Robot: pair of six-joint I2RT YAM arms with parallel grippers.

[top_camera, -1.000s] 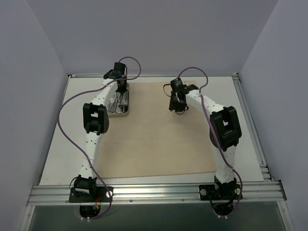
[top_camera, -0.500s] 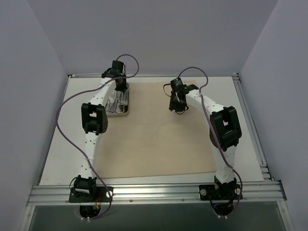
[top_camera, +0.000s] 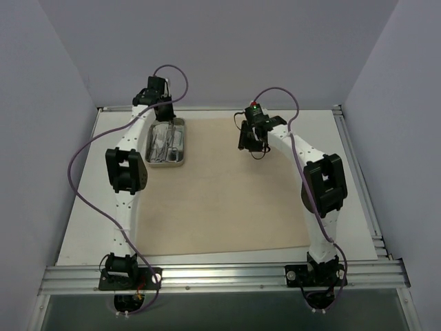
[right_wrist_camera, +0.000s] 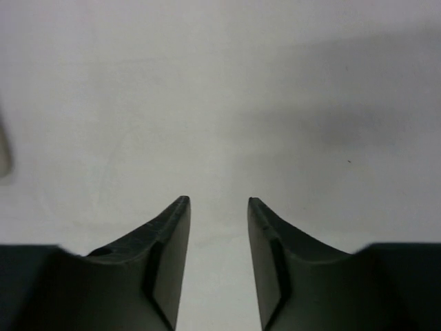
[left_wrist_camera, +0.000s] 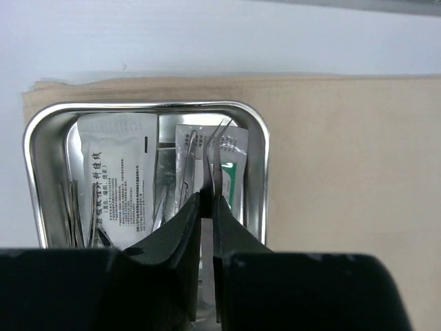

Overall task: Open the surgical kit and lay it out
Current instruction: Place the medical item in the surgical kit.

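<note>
The beige cloth wrap (top_camera: pixel 220 200) lies spread flat on the white counter (top_camera: pixel 79 207), and the small steel tray (top_camera: pixel 167 163) stands on its far left corner. The left gripper (left_wrist_camera: pixel 207 201) hangs over the far end of this tray. Its two dark fingers (left_wrist_camera: pixel 172 241) are almost together and pinch the thin tweezers (left_wrist_camera: pixel 215 162) between them, so that the pointed tips stick out in front of the fingers, above the tray. Inside the tray (left_wrist_camera: pixel 266 179) are two packets, one white with printed text (left_wrist_camera: pixel 114 172) and one with a green mark (left_wrist_camera: pixel 233 172) that is partly behind the tweezers. Some steel instruments (left_wrist_camera: pixel 72 207) lie along the left wall, but their shape is not clear. The right gripper (right_wrist_camera: pixel 219 201) is over the far part of the cloth, well apart from the tray. Its fingers (right_wrist_camera: pixel 165 241) stand apart with a clear gap, and they hold and touch nothing; under them is only a pale, blurred surface.
</note>
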